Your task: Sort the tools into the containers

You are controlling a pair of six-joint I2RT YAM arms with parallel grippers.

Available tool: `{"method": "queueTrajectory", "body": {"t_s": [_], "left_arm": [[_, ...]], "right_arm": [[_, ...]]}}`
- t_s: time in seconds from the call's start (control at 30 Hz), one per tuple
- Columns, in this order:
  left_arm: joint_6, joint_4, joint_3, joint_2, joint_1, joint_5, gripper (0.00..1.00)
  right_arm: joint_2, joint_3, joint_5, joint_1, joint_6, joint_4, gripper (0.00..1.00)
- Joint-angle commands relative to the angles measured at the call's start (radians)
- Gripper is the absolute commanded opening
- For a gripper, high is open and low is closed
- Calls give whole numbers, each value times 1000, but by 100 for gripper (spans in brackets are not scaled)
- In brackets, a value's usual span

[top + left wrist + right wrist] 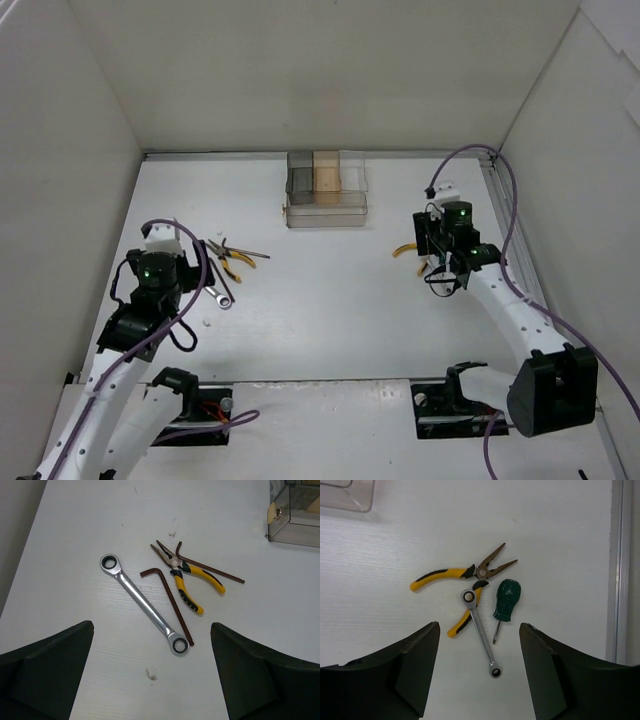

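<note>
Both empty, the wide-open left hand should be well above the table while the half-open right hand is hovering.

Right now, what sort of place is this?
Probably a robot test cell: a white table boxed in by bare white walls, a left arm and right arm bolted at its near edge, a wrench and pliers laid out, plus a clear box.
</note>
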Motion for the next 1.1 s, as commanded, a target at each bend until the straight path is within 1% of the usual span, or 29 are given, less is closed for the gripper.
{"method": "queueTrajectory", "body": {"t_s": [0.0,0.13,0.27,0.33,0.5,0.67,0.9,1.07], "left_arm": [[10,11,53,20,-13,19,100],[16,3,51,6,-13,19,100],[24,8,50,3,-13,27,100],[26,9,50,4,-13,29,100],[32,14,48,4,-13,36,100],[33,8,50,14,-13,47,100],[39,6,56,21,-13,44,100],[39,5,56,27,-13,41,100]], "right_arm": [[58,33,44,-18,-109,32,61],[127,28,59,-26,-153,31,54],[216,16,29,-32,-173,32,41],[239,11,7,-36,-181,34,37],[328,22,15,-41,-190,34,35],[392,28,8,-56,-189,34,31],[403,17,19,-62,-199,32,30],[426,13,-1,-64,-199,31,29]]}}
